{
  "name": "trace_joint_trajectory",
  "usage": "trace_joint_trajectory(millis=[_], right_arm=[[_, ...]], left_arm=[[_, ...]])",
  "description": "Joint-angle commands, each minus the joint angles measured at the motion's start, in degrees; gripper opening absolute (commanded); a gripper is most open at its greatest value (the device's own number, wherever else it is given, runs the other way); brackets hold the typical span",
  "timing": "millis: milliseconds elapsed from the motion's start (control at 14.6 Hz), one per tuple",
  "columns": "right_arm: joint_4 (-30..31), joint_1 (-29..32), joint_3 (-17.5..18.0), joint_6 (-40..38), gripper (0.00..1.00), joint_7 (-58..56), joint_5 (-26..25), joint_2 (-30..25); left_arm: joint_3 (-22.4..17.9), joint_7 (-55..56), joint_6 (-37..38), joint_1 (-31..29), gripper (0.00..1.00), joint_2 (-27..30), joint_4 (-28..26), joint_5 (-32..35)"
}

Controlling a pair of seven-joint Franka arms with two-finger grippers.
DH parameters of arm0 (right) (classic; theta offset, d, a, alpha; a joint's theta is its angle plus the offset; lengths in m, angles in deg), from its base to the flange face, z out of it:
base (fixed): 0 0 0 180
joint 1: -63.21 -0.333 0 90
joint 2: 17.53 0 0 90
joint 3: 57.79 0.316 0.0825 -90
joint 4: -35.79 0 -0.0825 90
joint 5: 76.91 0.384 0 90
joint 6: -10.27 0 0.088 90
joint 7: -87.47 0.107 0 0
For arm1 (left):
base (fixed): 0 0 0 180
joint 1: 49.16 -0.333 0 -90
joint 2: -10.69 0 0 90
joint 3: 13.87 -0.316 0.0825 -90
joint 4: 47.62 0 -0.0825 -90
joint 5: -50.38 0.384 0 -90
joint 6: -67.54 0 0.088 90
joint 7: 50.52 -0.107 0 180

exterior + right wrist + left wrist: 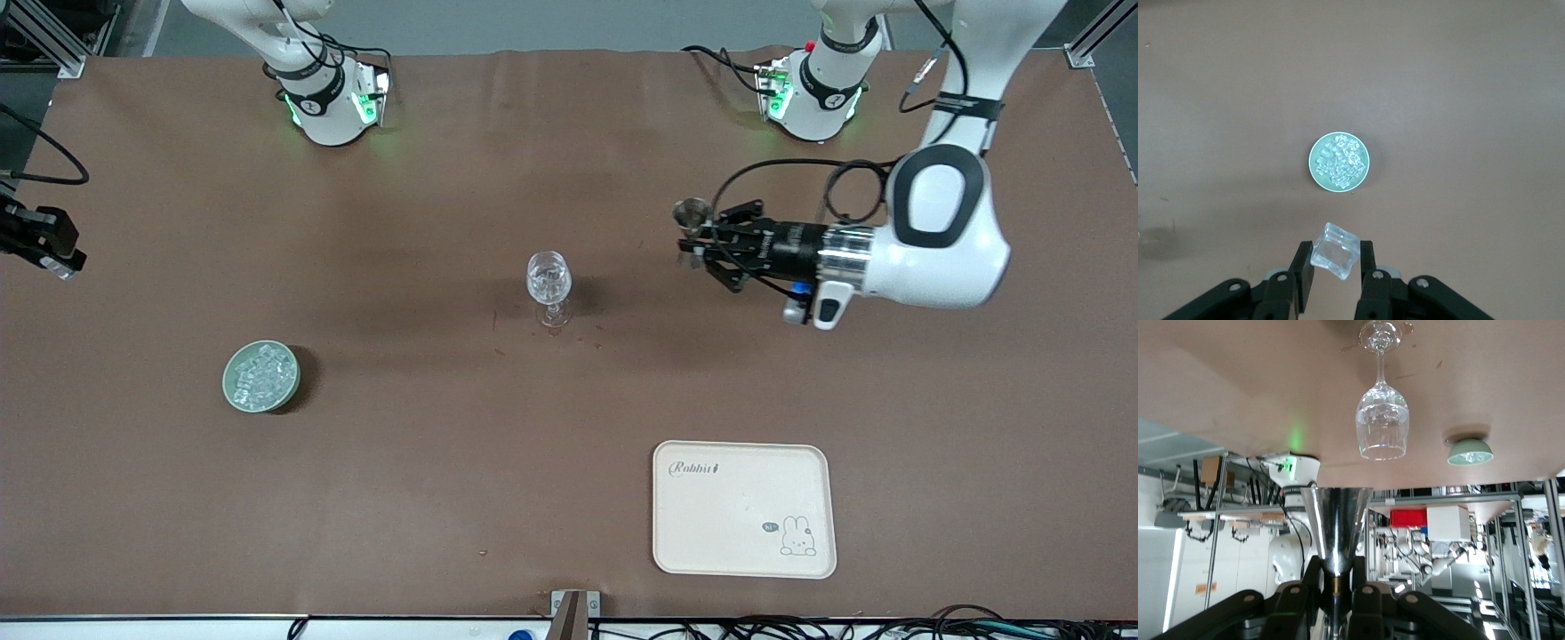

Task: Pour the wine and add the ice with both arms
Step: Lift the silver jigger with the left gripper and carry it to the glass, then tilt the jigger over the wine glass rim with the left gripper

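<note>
While the left hand [692, 238] clamps a steel jigger [1336, 527], the right hand [1333, 267] pinches one clear, glassy ice cube [1335, 250].

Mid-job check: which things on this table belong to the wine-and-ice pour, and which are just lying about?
In use:
- clear stemmed wine glass
- green bowl of ice cubes
- single clear ice cube, pinched in the right gripper
- conical metal cup, gripped by the left gripper

Lying about:
- cream rectangular tray with a rabbit print, nearer the front camera
</note>
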Motion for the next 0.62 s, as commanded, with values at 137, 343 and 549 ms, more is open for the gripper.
trace_joint_trajectory(millis=[137, 343, 549], right_arm=[[1.91, -0.08, 0.15, 0.31, 0.01, -0.67, 0.85, -1.97], [1.82, -0.51, 0.23, 0.39, 0.01, -0.76, 0.85, -1.88], [1.82, -0.60, 0.23, 0.31, 0.01, -0.76, 0.85, -1.97]], left_arm=[[7.57, 3.59, -13.51, 0.52, 0.02, -5.32, 0.80, 2.09], [10.39, 4.48, -21.78, 1.84, 0.02, -8.49, 1.07, 3.57], [11.18, 8.77, -25.39, 3.95, 0.02, -12.79, 4.57, 9.98]])
